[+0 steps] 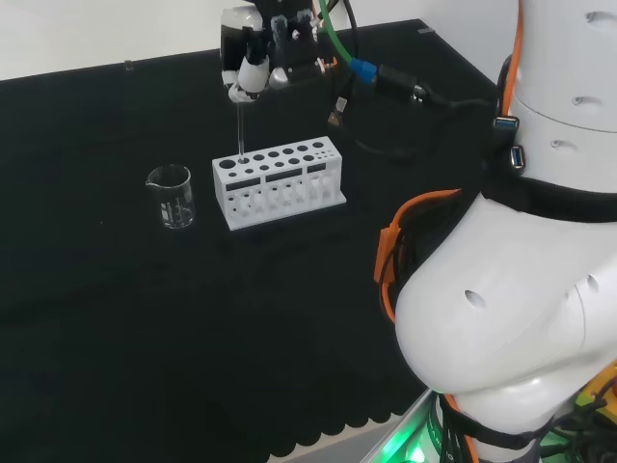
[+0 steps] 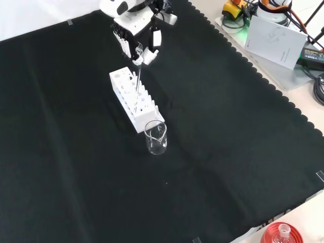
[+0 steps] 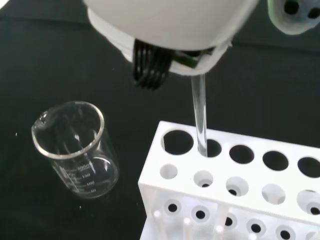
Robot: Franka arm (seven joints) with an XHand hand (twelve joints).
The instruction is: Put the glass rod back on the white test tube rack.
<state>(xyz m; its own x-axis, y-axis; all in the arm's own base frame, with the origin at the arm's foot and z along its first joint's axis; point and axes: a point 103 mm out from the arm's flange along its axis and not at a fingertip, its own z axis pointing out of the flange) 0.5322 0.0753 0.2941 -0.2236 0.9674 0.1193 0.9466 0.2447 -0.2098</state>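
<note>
While the hand (image 1: 253, 60) pinches one glass rod (image 3: 200, 117), its tip sits in a hole of the one white rack (image 1: 280, 180). One empty beaker (image 1: 172, 196) stands just beside it.

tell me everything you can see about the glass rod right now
The glass rod is a thin, clear, straight stick, held near upright by its top end in the hand. Its lower tip sits in a hole in the back row of the white test tube rack, at the end nearest the empty beaker.
</note>
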